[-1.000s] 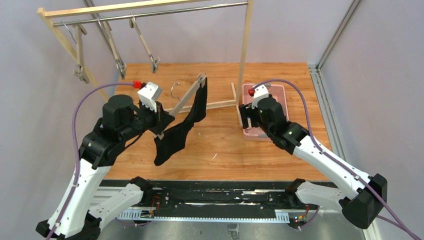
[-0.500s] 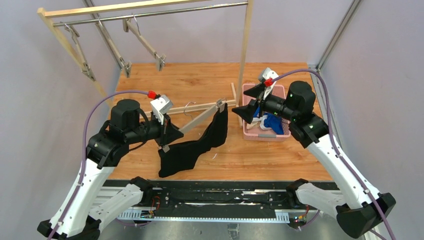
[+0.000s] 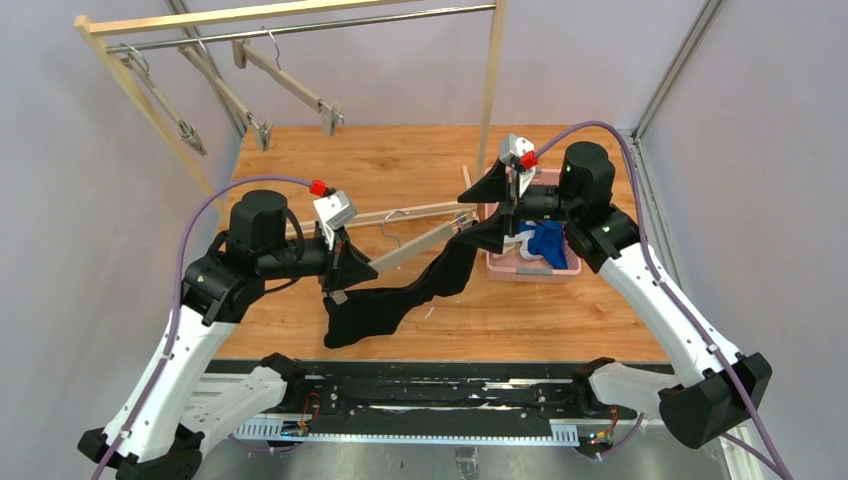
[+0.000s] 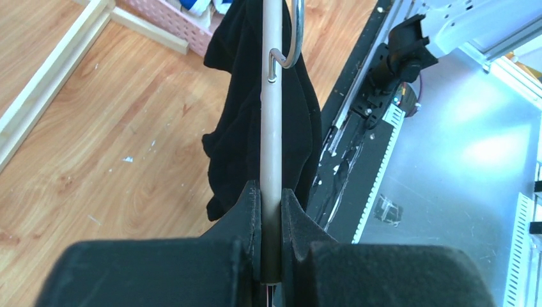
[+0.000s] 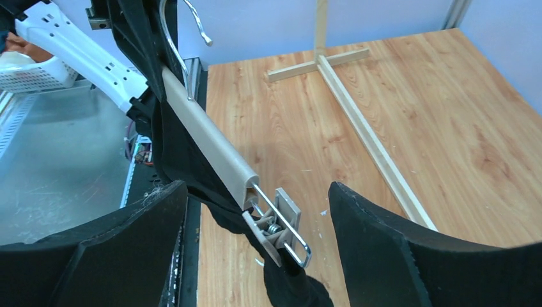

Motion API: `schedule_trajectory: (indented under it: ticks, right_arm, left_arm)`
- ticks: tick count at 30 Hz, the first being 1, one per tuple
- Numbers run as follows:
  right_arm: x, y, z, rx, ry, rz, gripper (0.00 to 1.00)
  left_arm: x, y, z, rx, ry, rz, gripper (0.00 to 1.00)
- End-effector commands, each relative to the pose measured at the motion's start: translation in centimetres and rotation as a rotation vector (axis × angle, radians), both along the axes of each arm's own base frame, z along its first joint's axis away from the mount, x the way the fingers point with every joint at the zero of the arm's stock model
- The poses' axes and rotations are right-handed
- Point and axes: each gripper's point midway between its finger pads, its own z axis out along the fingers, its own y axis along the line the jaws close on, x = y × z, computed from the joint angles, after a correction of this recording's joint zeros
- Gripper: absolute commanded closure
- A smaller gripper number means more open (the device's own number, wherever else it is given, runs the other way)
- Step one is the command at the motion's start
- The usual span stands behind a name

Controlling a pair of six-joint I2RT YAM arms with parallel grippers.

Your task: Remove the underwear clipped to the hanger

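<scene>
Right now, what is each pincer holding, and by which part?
Left pincer grips the hanger near one end of its bar; right pincer is open around the clip, holding nothing.

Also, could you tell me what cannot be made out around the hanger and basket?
- Left wrist: near end of the hanger, buried inside the left gripper.
- Right wrist: black underwear below the clip, cut off by the bottom edge.
- Top external: basket contents, partly behind the right gripper.

Matt black cloth underwear (image 3: 388, 302), smooth hanger (image 5: 206, 143), shiny metal clip (image 5: 279, 224), wood table (image 3: 400, 170)
</scene>
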Motion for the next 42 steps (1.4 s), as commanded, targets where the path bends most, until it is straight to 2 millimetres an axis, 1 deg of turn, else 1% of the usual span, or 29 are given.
schedule_trajectory:
  ticks: [1,5,8,12,13,21,22,23,24,26,27,30,31,32,33,34,35,38,39,40,41,42]
  right_arm:
    - [-0.6,-0.1,1.6,0.039,-0.028,0.066,0.17]
    - [-0.6,-0.1,1.5,0.041,-0.024,0.073,0.19]
    - [-0.6,-0.1,1.4,0.040,-0.021,0.071,0.25]
    - [-0.6,-0.3,1.2,0.039,-0.010,0.068,0.52]
    - [-0.6,-0.3,1.1,0.038,-0.005,0.068,0.54]
    - [-0.8,-0.4,0.7,0.036,0.017,0.085,0.51]
    - [-0.8,-0.4,0.7,0.037,0.017,0.090,0.53]
    - [-0.9,-0.4,0.8,0.039,0.018,0.094,0.58]
    - [-1.0,-0.4,0.8,0.041,0.019,0.101,0.69]
    - [-1.0,-0.3,0.9,0.045,0.025,0.113,0.97]
    - [-1.0,-0.3,1.0,0.051,0.022,0.116,0.99]
    - [-1.0,-0.2,1.1,0.061,0.026,0.116,0.99]
    - [-0.7,-0.2,1.1,0.060,0.029,0.099,0.96]
    - [-0.3,-0.3,1.0,0.058,0.034,0.075,0.85]
    - [0.2,-0.4,1.0,0.057,0.036,0.050,0.72]
    - [0.8,-0.6,1.0,0.057,0.040,0.011,0.62]
    - [1.8,-0.9,1.0,0.059,0.051,-0.055,0.56]
    - [4.9,-2.6,0.8,0.089,0.090,-0.243,0.46]
    - [5.5,-3.2,0.8,0.112,0.110,-0.286,0.44]
    - [5.9,-3.8,1.2,0.148,0.132,-0.317,0.39]
    - [6.1,-4.4,1.4,0.180,0.134,-0.337,0.37]
    - [6.1,-4.8,1.6,0.210,0.133,-0.352,0.29]
  left_arm:
    - [-0.8,-0.8,3.6,-0.090,-0.107,-0.073,1.00]
    - [-0.9,-0.7,3.8,-0.092,-0.110,-0.066,1.00]
    - [-0.6,-0.6,3.7,-0.089,-0.113,-0.049,1.00]
    - [-0.4,-0.7,3.7,-0.090,-0.112,-0.042,1.00]
    - [-0.3,-0.7,3.8,-0.092,-0.117,-0.039,1.00]
    - [-0.1,-0.8,4.6,-0.112,-0.135,-0.035,1.00]
    - [0.0,-0.9,4.7,-0.114,-0.135,-0.034,1.00]
    - [0.0,-0.9,4.7,-0.114,-0.135,-0.034,1.00]
    - [0.1,-0.9,4.7,-0.116,-0.136,-0.033,1.00]
    - [0.2,-1.0,4.6,-0.115,-0.131,-0.033,1.00]
    - [0.2,-1.0,4.5,-0.113,-0.130,-0.030,1.00]
    - [0.3,-1.0,4.4,-0.111,-0.122,-0.028,1.00]
    - [0.4,-1.0,4.5,-0.112,-0.124,-0.027,1.00]
    - [0.5,-1.1,4.6,-0.113,-0.129,-0.027,1.00]
    - [0.6,-1.1,4.7,-0.115,-0.129,-0.023,1.00]
    - [0.6,-1.1,4.9,-0.119,-0.133,-0.023,1.00]
    - [0.7,-1.1,5.1,-0.122,-0.136,-0.021,1.00]
    - [0.8,-1.2,5.4,-0.128,-0.142,-0.021,1.00]
    - [0.9,-1.3,5.6,-0.130,-0.147,-0.020,1.00]
    - [0.9,-1.3,5.8,-0.132,-0.150,-0.021,1.00]
    - [1.0,-1.3,5.9,-0.135,-0.155,-0.021,1.00]
    - [1.1,-1.3,6.0,-0.138,-0.160,-0.016,1.00]
